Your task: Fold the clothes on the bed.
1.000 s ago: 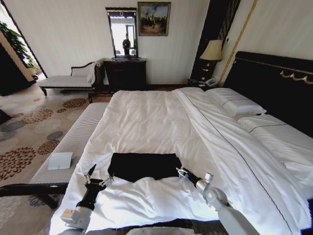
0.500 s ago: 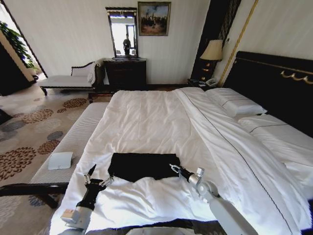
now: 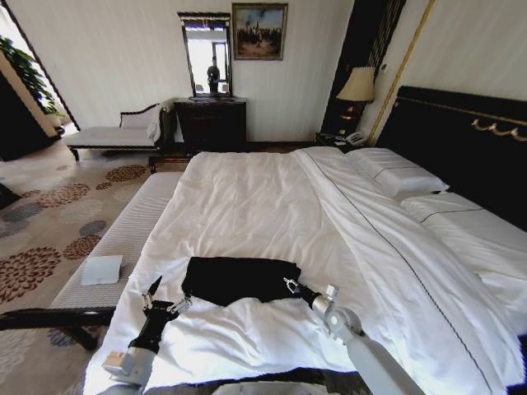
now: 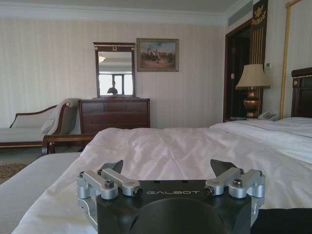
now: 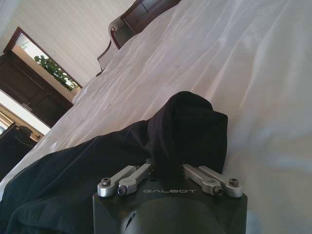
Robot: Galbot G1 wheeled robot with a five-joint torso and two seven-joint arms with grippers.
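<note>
Shirt (image 3: 240, 279) lies black and folded into a band on the bed (image 3: 272, 206), near its foot edge at about 6 o'clock in the head view. Right pincer (image 3: 290, 285) sits at the shirt's 3 o'clock end, its fingers closed on a bunched fold of the cloth (image 5: 187, 131). Left pincer (image 3: 165, 296) rests on the sheet at 7 o'clock, just beside the shirt's other end, fingers spread wide and holding nothing.

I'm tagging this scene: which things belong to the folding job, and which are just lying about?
Job: black T-shirt, pinched at its edge by the right gripper; bed; left gripper, open.
Lying about: white pad on bench; lamp; dresser.
</note>
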